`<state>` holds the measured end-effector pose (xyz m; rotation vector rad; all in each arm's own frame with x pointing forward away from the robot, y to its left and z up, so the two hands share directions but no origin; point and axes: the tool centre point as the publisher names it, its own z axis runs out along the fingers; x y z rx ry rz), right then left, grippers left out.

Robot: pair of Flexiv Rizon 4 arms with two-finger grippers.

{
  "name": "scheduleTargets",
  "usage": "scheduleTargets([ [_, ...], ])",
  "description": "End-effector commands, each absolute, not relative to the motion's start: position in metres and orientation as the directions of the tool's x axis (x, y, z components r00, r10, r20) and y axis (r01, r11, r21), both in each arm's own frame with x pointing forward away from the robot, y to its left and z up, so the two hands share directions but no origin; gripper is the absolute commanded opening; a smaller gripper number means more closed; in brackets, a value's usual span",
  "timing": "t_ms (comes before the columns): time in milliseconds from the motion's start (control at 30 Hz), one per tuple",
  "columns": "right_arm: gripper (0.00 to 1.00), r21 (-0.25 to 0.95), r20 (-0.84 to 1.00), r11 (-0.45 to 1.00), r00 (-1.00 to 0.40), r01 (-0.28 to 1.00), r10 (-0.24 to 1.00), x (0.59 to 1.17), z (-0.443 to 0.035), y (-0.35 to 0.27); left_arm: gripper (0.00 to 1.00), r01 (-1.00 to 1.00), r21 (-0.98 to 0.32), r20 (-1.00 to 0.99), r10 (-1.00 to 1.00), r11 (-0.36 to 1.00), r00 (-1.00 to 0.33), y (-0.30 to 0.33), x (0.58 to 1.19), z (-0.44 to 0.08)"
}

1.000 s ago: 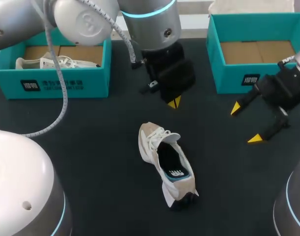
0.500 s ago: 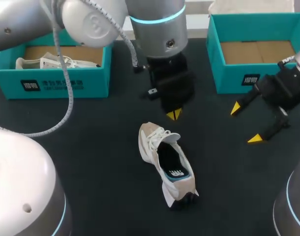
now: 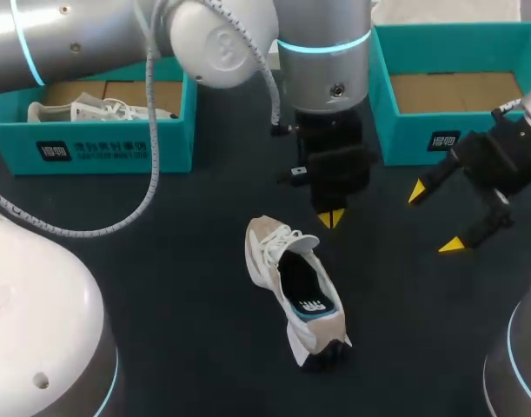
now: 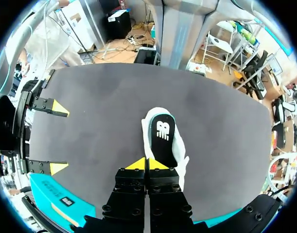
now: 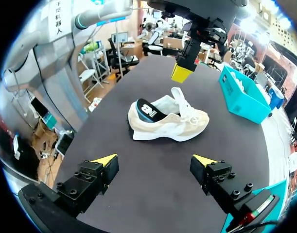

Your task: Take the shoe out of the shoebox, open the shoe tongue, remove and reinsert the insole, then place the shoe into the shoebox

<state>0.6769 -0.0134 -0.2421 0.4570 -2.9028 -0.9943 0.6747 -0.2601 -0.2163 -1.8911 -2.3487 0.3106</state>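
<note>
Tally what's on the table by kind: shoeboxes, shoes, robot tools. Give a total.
Shoeboxes: 2 (left shoebox, right shoebox)
Shoes: 2 (loose shoe, boxed shoe)
Tools: 2 (left tool, right tool)
Total: 6

Your left claw [image 3: 332, 218] hangs past the middle, pointing straight down, its two yellow tips pressed together. Your right claw [image 3: 434, 219] sits off to the right, angled in towards the middle, its fingers [image 3: 452, 246] spread wide apart.
</note>
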Motion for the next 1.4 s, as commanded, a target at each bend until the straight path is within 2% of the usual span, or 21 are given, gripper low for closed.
scheduleTargets([
  [33, 1.00, 0.602, -0.057, 0.754, -0.956, -0.262, -0.287, 0.676, -0.242, -0.013, 0.00, 0.953, -0.225, -0.043, 0.975, 0.202, -0.217, -0.259, 0.675, -0.216],
  [100, 1.00, 0.602, -0.057, 0.754, -0.956, -0.262, -0.287, 0.676, -0.242, -0.013, 0.00, 0.956, -0.229, -0.029, 0.980, 0.183, -0.195, -0.260, 0.677, -0.224],
  [200, 1.00, 0.602, -0.057, 0.754, -0.956, -0.262, -0.287, 0.676, -0.242, -0.013, 0.00, 0.979, -0.194, -0.041, 0.997, 0.060, -0.070, -0.260, 0.677, -0.243],
  [700, 1.00, 0.602, -0.057, 0.754, -0.956, -0.262, -0.287, 0.676, -0.242, -0.013, 0.00, 0.949, -0.292, -0.068, 0.993, -0.115, 0.099, -0.255, 0.638, -0.302],
  [1000, 1.00, 0.602, -0.057, 0.754, -0.956, -0.262, -0.287, 0.676, -0.242, -0.013, 0.00, 0.935, -0.329, -0.052, 0.991, -0.132, 0.122, -0.247, 0.629, -0.344],
  [1400, 1.00, 0.602, -0.057, 0.754, -0.956, -0.262, -0.287, 0.676, -0.242, -0.013, 0.00, 0.946, -0.304, -0.119, 0.990, -0.114, 0.081, -0.252, 0.629, -0.366],
])
